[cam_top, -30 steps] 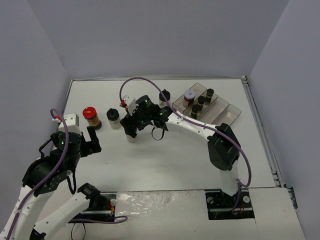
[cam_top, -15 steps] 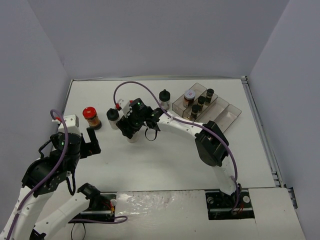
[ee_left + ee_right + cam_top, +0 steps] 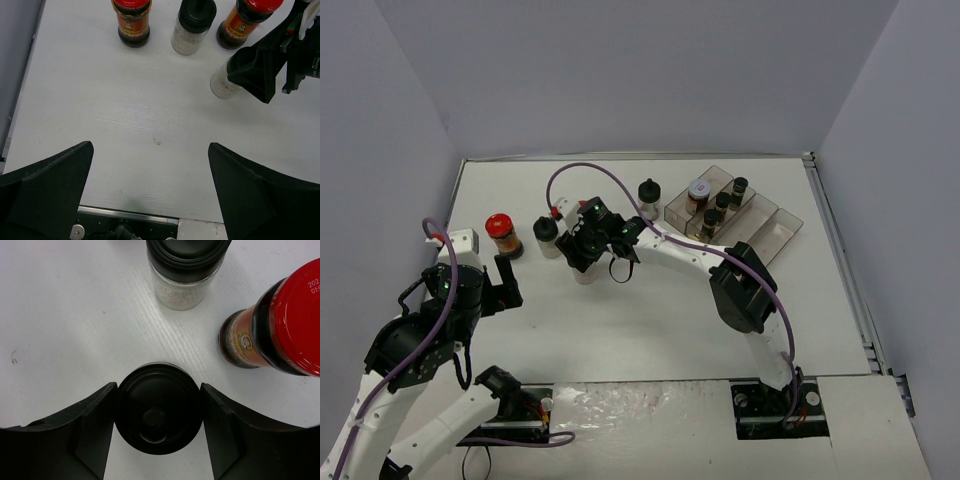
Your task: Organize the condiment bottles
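Note:
My right gripper (image 3: 159, 415) has its fingers (image 3: 95, 432) pressed against both sides of a black-capped jar (image 3: 159, 405) of white grains, which stands on the table (image 3: 584, 274). Just beyond it are another black-capped jar (image 3: 184, 267) and a red-capped jar (image 3: 280, 325) with brown contents. The top view shows a red-capped jar (image 3: 502, 234) at the left, a black-capped one (image 3: 547, 236) beside my right gripper (image 3: 582, 262), and another (image 3: 649, 195) farther back. My left gripper (image 3: 150, 150) is open over bare table near the front left (image 3: 505, 285).
A clear compartment tray (image 3: 772, 236) sits at the back right, holding a white-lidded jar (image 3: 699, 192) and three small dark jars (image 3: 722, 202). Grey walls enclose the table on three sides. A purple cable (image 3: 580, 170) arches over the right arm.
My right gripper moved slightly left and down over the black-capped jar, and its fingers closed in against the cap. The left arm has stayed still.

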